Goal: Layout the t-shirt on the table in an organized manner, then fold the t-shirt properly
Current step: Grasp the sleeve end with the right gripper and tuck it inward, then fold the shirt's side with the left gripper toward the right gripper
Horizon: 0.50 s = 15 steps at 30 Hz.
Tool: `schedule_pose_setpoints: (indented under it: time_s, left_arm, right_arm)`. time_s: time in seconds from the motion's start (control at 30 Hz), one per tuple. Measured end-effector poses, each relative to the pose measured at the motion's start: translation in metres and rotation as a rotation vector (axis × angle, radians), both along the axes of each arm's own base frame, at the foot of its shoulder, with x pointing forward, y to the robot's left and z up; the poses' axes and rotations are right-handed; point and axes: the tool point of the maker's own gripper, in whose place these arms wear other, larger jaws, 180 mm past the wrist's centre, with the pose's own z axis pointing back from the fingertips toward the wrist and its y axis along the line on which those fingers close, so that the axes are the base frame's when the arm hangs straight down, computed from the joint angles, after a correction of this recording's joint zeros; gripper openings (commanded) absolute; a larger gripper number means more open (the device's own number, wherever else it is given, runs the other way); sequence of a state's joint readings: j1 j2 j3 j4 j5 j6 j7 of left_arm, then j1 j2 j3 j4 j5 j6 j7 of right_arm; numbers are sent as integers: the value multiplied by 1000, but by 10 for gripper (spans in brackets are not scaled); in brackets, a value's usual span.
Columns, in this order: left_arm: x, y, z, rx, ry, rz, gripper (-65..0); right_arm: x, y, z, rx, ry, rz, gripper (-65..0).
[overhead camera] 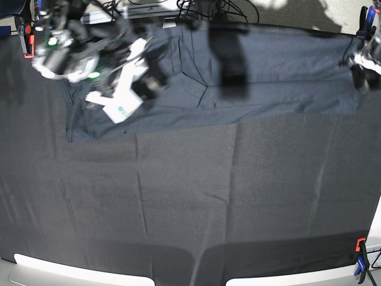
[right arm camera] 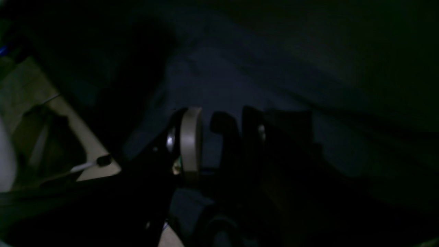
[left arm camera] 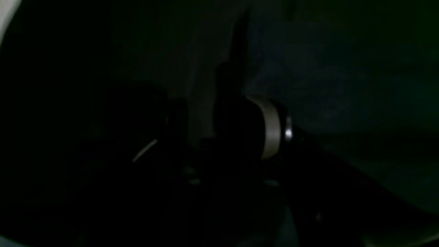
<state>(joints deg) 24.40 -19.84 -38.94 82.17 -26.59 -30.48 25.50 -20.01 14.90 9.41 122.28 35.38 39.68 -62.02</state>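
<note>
Nearest the base camera, two pale rim [overhead camera: 50, 267] sections are showing along the front edge of the one tabletop [overhead camera: 190, 202], which is lying under creased black cloth. One red-and-blue clamp [overhead camera: 361, 256] is gripping the near right corner. Farther back, one dark slate-blue t-shirt [overhead camera: 280, 71] is lying spread in a wide band across the far part of the tabletop, reaching from left to right.

Two arms are working at the far edge. The right gripper [right arm camera: 216, 137] is hanging over the shirt's left end; its jaws are standing apart with blue cloth showing between them, though whether they are pinching it I cannot tell. The left gripper [left arm camera: 219, 127] is sitting at the shirt's far right end in a very dark wrist view, but its jaws are standing partly open. Another red clamp [overhead camera: 26, 37] is sitting at the far left corner.
</note>
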Motion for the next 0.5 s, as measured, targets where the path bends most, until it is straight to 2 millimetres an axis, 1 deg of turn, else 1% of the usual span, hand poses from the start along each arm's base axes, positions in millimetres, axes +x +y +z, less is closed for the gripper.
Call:
schedule_pose_setpoints:
  time_s: [0.1, 0.17, 0.27, 0.37, 0.5]
  left_arm:
    - [-4, -1, -9, -59, -17, 25, -385]
    - [-3, -10, -8, -90, -29, -21, -385]
    - [-1, -25, -4, -142, -57, -82, -391]
    - [1, -27, -4, -160, -47, -85, -401]
    - [9, -31, -3, -192, -45, -88, -401]
  right_arm:
    - [6, -16, 3, -15, -17, -52, -460]
    - [10, -23, 6, -12, -35, -78, -460]
    - [14, -25, 11, 0, -61, -94, -460]
    - [14, -25, 11, 2, -62, -94, -460]
    - [14, -24, 12, 6, -62, -93, -460]
